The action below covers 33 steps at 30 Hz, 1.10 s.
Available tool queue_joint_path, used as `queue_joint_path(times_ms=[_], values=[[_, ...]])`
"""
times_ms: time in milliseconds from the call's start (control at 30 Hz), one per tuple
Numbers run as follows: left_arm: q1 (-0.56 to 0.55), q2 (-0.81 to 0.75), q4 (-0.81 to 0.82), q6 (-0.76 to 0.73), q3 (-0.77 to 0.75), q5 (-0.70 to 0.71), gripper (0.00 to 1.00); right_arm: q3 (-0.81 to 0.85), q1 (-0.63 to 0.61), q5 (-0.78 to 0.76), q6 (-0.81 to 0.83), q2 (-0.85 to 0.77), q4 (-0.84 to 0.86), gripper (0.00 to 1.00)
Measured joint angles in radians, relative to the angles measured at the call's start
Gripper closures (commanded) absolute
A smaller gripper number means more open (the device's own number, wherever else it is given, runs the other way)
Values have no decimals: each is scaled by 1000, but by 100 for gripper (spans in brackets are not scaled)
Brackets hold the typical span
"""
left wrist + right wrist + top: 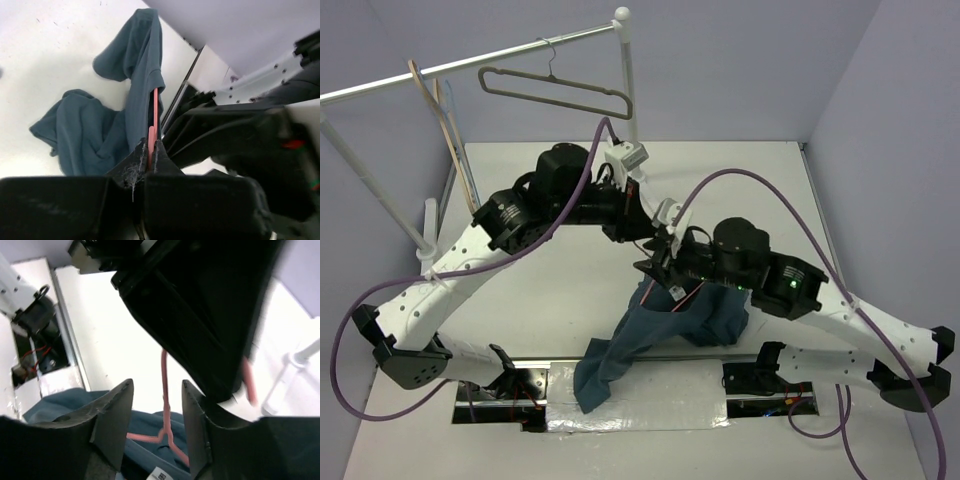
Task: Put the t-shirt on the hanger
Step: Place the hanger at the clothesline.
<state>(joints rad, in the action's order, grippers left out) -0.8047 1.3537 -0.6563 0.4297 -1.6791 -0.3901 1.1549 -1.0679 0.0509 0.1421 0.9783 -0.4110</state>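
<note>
The left gripper point(149, 152) is closed tight on the thin pink wire of the hanger point(155, 107), with no gap between its fingers around the wire. The right gripper point(156, 410) is partly open, one finger on either side of the hanger's upright stem; the wire runs down the gap and appears to touch neither finger. The two grippers meet close together above the middle of the tabletop point(550, 290), somewhat toward its near edge. The t-shirt point(695, 320) hangs in a bunch below them, gathered around the lower part of the hanger so that most of the wire is hidden in cloth. One long fold trails toward the left, down to the near edge between the two arm bases. Its white label point(160, 473) shows just under the point where the hanger's stem splits into its shoulders. Above the far left corner, a metal rail point(470, 65) carries a grey hanger point(555, 92) and pale wooden hangers point(450, 135), well apart from the grippers.
</note>
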Motion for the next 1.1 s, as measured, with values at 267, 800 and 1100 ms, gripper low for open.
queue_joint_path(times_ms=[267, 800, 1100], values=[[48, -10, 84, 148, 13, 94, 100, -3, 0, -238, -98, -142, 1, 36], [67, 10, 209, 290, 23, 354, 100, 102, -48, -762, -529, 30, -158, 32], [67, 32, 224, 308, 23, 404, 100, 64, -164, -917, -652, 86, -198, 30]])
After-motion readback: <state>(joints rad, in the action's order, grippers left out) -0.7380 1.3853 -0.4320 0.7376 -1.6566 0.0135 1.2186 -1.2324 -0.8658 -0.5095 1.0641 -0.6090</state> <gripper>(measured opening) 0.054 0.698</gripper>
